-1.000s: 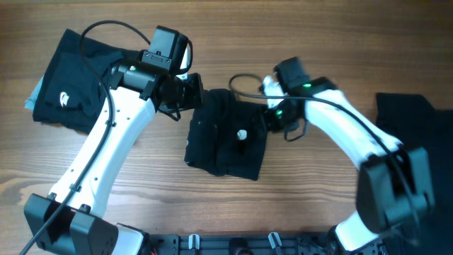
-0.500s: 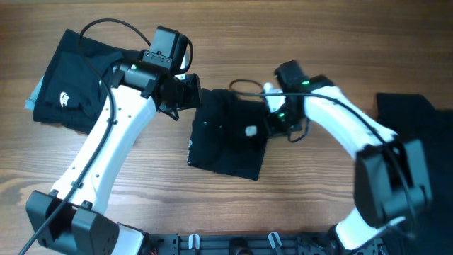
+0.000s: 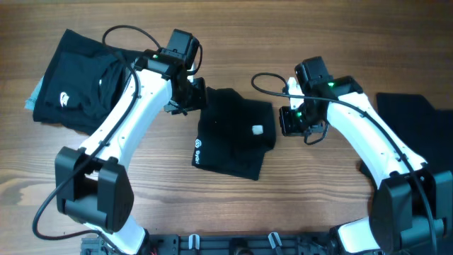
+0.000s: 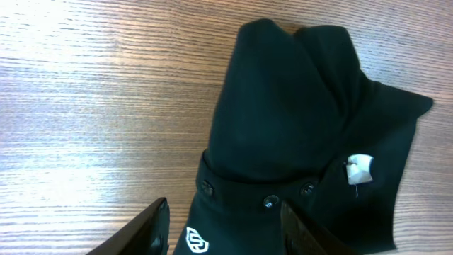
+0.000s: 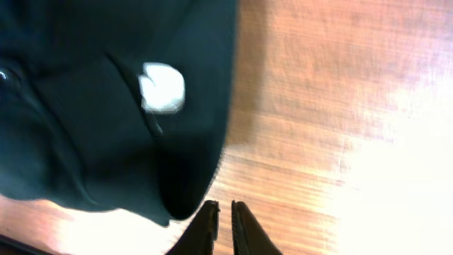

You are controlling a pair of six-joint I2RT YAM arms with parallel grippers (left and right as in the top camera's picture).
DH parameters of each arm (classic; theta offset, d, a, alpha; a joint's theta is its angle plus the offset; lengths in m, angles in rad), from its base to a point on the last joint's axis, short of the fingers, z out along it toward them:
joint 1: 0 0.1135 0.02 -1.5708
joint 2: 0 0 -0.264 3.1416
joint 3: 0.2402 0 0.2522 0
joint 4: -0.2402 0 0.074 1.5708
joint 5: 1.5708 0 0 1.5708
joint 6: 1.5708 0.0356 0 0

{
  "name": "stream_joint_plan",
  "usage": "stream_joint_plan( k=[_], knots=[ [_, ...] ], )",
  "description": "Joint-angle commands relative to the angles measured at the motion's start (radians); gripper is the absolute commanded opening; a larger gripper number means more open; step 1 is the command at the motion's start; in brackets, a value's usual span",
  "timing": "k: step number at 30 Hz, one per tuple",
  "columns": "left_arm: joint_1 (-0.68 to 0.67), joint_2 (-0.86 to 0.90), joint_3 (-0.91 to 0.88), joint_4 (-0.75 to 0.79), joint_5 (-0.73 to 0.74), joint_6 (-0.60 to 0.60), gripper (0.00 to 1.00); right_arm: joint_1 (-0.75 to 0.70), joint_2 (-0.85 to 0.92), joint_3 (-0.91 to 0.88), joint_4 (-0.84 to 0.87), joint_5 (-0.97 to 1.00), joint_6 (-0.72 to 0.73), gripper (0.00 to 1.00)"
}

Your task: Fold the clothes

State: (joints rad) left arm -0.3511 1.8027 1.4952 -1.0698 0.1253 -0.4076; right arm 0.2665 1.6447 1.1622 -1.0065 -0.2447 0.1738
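Note:
One of the clothes, a black garment [image 3: 233,138], lies folded at the table's middle, showing a small white logo [image 3: 198,149] and a white tag [image 3: 257,129]. My left gripper [image 3: 197,95] hovers at its far left corner. In the left wrist view that gripper [image 4: 225,230] is open, its jaws standing either side of the logo [image 4: 196,241] without pinching the cloth. My right gripper [image 3: 283,120] sits just off the garment's right edge. In the right wrist view its fingers [image 5: 225,216] are nearly together over bare wood, with nothing between them and the garment [image 5: 106,106] to the left.
A pile of black clothes [image 3: 78,88] with a white logo lies at the far left. Another black garment [image 3: 417,117] lies at the right edge. Cables loop above both arms. Bare wooden table [image 3: 325,205] surrounds the centre garment.
The right gripper has let go of the garment, drawn back to the right and closed. The left gripper lowered over the garment's corner. The garment now lies flatter, logo showing.

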Motion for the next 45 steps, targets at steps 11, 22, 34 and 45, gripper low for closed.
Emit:
stream_joint_plan(
  k=[11,22,34,45],
  knots=[
    [0.006,0.03,-0.005,0.031,0.015,0.011,0.39,0.01,0.014,-0.026,0.134,-0.269,-0.128,0.25],
    [0.012,0.047,-0.007,0.029,0.057,0.007,0.42,0.113,0.167,-0.157,0.164,-0.196,-0.049,0.17],
    [0.138,0.047,-0.204,0.191,0.471,0.195,0.72,0.106,0.164,-0.179,0.206,-0.144,0.012,0.23],
    [0.196,0.134,-0.344,0.352,0.594,0.326,0.87,0.106,0.164,-0.179,0.214,-0.161,0.011,0.25]
  ],
)
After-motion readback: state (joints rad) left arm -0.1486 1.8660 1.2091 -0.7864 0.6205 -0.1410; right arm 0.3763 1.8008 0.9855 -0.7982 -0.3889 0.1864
